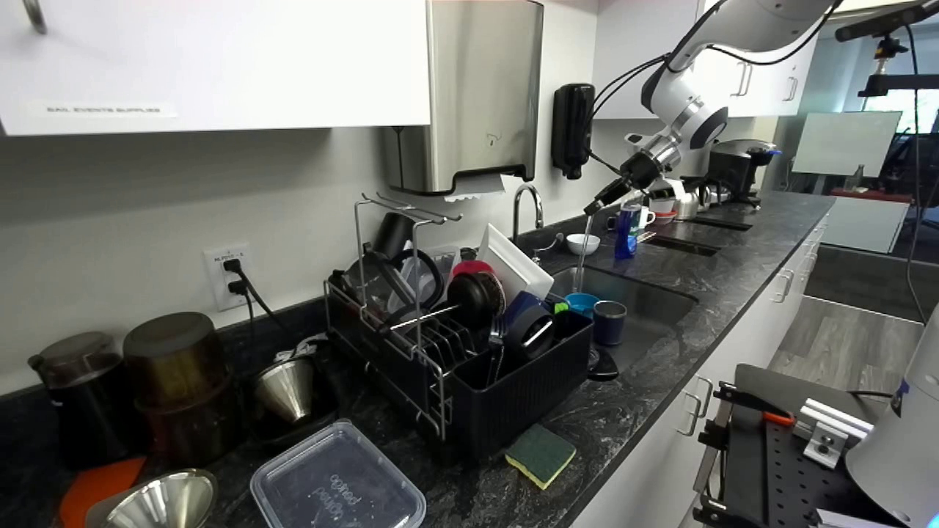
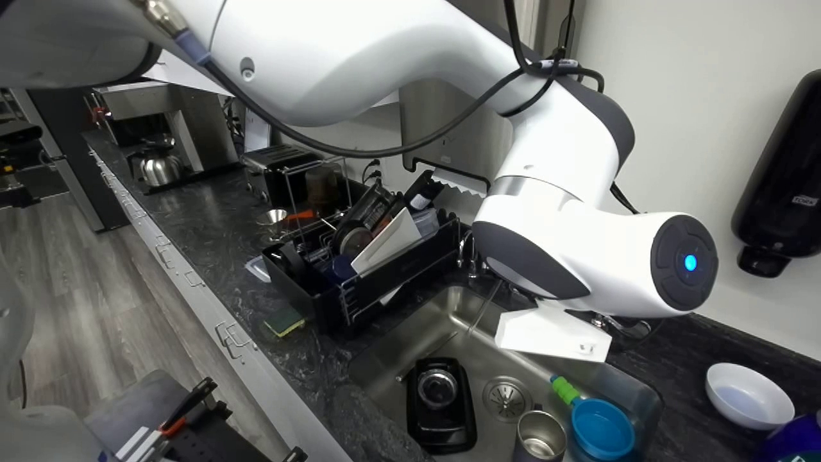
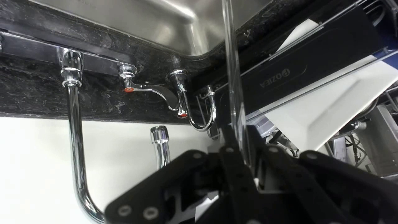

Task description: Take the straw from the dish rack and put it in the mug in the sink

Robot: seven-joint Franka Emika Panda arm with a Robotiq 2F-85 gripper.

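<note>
A long clear straw (image 1: pixel 583 249) hangs from my gripper (image 1: pixel 591 208) above the rear part of the sink (image 1: pixel 664 304). In the wrist view the fingertips (image 3: pixel 241 137) are closed around the straw (image 3: pixel 230 53), which points away toward the basin. The straw (image 2: pixel 485 308) also shows in an exterior view, where the arm hides the gripper. A dark mug with a metal inside (image 2: pixel 541 437) stands upright in the sink, beside a blue cup (image 2: pixel 603 427); the mug (image 1: pixel 609 323) is apart from the straw. The black dish rack (image 1: pixel 506 411) stands beside the sink, full of dishes.
The faucet (image 3: pixel 74 124) and its levers stand behind the sink. A black tray (image 2: pixel 415 410) lies in the basin. A white bowl (image 1: pixel 583 243) and a blue soap bottle (image 1: pixel 627 231) stand past the sink. A sponge (image 1: pixel 541 455) lies by the rack. A white dish (image 1: pixel 506 260) leans in it.
</note>
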